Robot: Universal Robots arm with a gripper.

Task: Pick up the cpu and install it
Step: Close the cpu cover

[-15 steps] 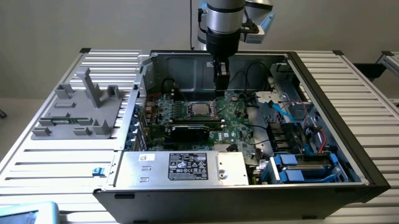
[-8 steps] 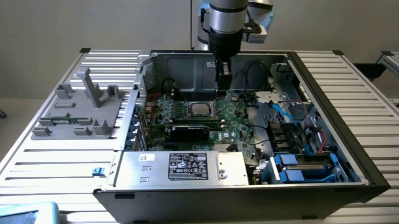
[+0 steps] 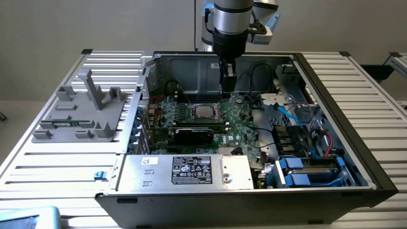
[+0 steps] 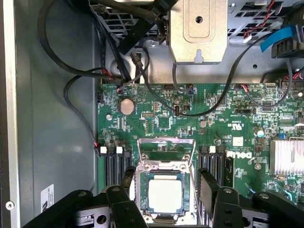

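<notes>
The cpu [image 3: 203, 111] is a small silver square lying flat in its socket on the green motherboard inside the open computer case [image 3: 330, 100]. In the wrist view the cpu [image 4: 165, 195] sits inside the metal socket frame [image 4: 166, 142], whose lid stands raised. My gripper [image 3: 227, 91] hangs from the arm over the board, just behind the socket in the exterior view. In the wrist view the gripper [image 4: 167, 184] is open, its black fingers [image 4: 207, 187] spread to either side of the socket. It holds nothing.
A grey plastic fixture [image 3: 86, 112] with upright posts stands on the slatted table at the exterior view's left. Black cables [image 4: 76, 90] loop beside the board. A finned heat sink [image 4: 287, 156], a black card [image 3: 197, 133], the power supply [image 3: 184, 171] and blue drive bays [image 3: 305, 171] crowd the case.
</notes>
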